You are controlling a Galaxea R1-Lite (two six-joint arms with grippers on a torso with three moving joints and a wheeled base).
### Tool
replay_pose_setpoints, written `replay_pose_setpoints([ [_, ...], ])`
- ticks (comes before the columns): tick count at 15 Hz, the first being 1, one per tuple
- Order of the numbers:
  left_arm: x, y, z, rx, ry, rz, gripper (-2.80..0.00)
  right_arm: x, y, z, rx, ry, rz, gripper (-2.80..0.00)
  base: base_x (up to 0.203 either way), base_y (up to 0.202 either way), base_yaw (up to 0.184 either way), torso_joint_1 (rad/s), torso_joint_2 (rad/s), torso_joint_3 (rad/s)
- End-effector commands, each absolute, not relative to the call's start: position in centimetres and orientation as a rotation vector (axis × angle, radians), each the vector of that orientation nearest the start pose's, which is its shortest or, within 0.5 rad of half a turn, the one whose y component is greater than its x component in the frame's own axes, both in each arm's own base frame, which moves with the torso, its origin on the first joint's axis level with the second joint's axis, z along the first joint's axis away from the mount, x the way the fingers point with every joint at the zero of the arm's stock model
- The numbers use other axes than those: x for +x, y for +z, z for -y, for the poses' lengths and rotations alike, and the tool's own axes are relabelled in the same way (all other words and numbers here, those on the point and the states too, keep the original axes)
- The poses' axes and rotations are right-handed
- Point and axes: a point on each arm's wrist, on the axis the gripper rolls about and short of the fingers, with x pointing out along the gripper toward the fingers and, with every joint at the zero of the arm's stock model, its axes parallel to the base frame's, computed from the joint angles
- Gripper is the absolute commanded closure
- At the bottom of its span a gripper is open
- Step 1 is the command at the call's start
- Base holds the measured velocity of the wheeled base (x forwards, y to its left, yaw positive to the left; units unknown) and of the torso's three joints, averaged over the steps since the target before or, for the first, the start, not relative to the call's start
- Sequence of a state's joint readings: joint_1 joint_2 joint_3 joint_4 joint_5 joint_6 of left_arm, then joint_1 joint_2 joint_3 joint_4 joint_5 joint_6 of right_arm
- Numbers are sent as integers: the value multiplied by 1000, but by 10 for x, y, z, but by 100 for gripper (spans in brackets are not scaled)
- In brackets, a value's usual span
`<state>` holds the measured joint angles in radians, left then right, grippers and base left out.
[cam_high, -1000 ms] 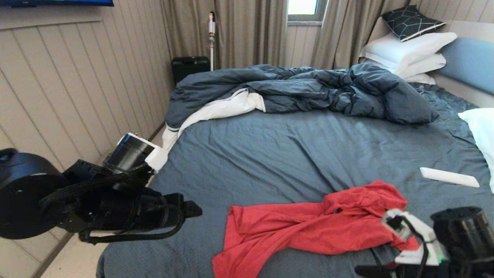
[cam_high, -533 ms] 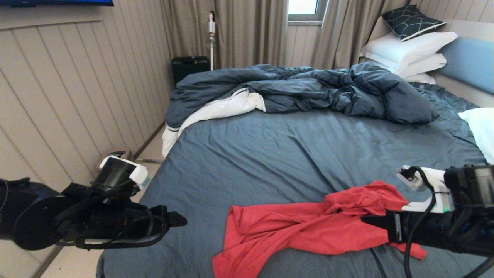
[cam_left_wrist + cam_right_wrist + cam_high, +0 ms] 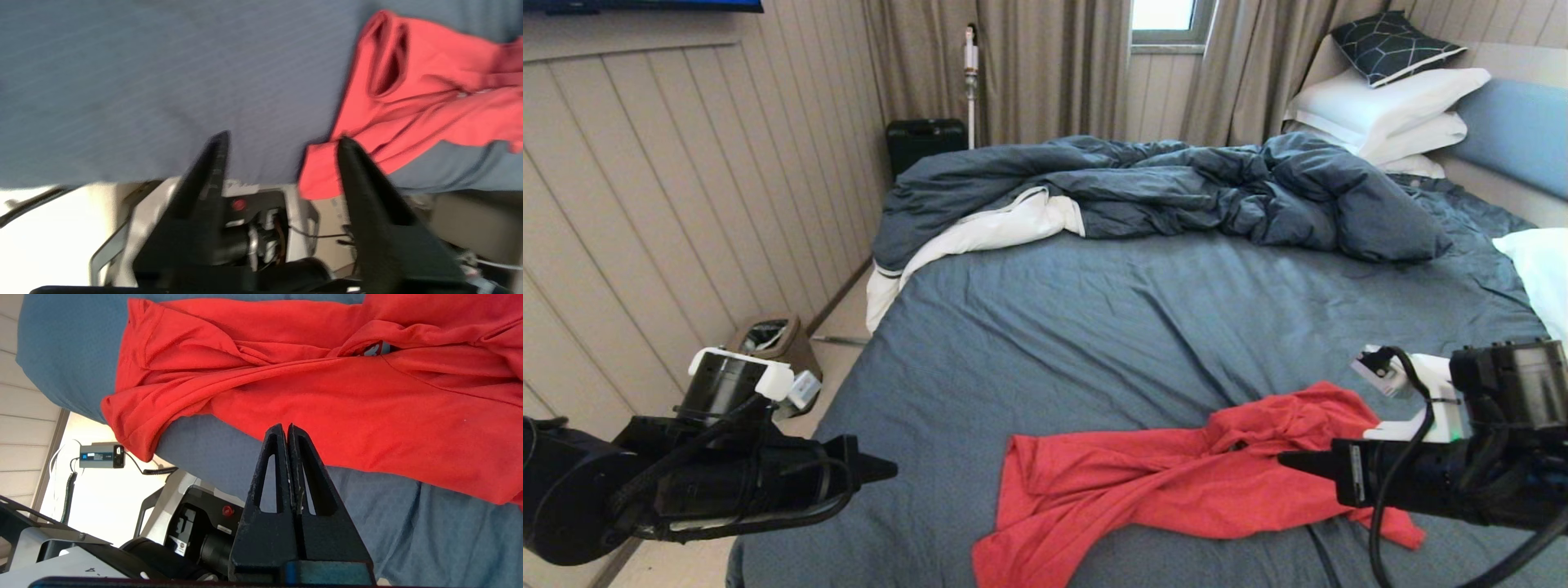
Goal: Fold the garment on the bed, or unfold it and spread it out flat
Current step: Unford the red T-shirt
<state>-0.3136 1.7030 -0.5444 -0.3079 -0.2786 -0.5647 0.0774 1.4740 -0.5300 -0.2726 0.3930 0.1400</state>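
The garment (image 3: pixel 1176 482), a red T-shirt, lies crumpled in a long twisted strip near the front edge of the bed (image 3: pixel 1094 327); one end hangs over that edge. It also shows in the right wrist view as the garment (image 3: pixel 327 375) and in the left wrist view as the garment (image 3: pixel 429 81). My left gripper (image 3: pixel 886 469) hovers off the bed's left front corner, pointing right. It is open and holds nothing, as the left gripper (image 3: pixel 282 141) shows. My right gripper (image 3: pixel 1286 460) points left just above the shirt's right end. It is the shut and empty right gripper (image 3: pixel 286 426).
A rumpled dark blue duvet (image 3: pixel 1176 188) lies across the far half of the bed, with white pillows (image 3: pixel 1388 106) at the far right and another pillow (image 3: pixel 1543 278) on the right edge. A bin (image 3: pixel 768 343) stands on the floor beside the panelled left wall.
My left arm has sunk lower and drawn back to the left. My right arm has risen from the bottom right corner and now reaches left over the shirt's right end. The shirt lies as before.
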Motion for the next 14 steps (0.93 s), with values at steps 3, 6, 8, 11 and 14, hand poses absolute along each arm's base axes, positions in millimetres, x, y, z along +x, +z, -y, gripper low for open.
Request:
replay_pose_setpoints([
  [3, 239, 69, 79, -553, -331, -1039, 0, 213, 138, -25, 239, 410, -700, 0, 0, 0, 0, 0, 0, 0],
  [6, 248, 70, 82, -560, -348, -1020, 0, 216, 141, -26, 236, 411, -690, 0, 0, 0, 0, 0, 0, 0],
  [8, 260, 70, 86, -558, -347, -1018, 0, 218, 143, -26, 237, 413, -683, 0, 0, 0, 0, 0, 0, 0],
  [11, 265, 73, 88, -550, -338, -1055, 0, 219, 144, -27, 241, 431, -680, 0, 0, 0, 0, 0, 0, 0],
  [14, 292, 81, 102, -549, -375, -1023, 0, 218, 147, -24, 243, 424, -666, 0, 0, 0, 0, 0, 0, 0],
])
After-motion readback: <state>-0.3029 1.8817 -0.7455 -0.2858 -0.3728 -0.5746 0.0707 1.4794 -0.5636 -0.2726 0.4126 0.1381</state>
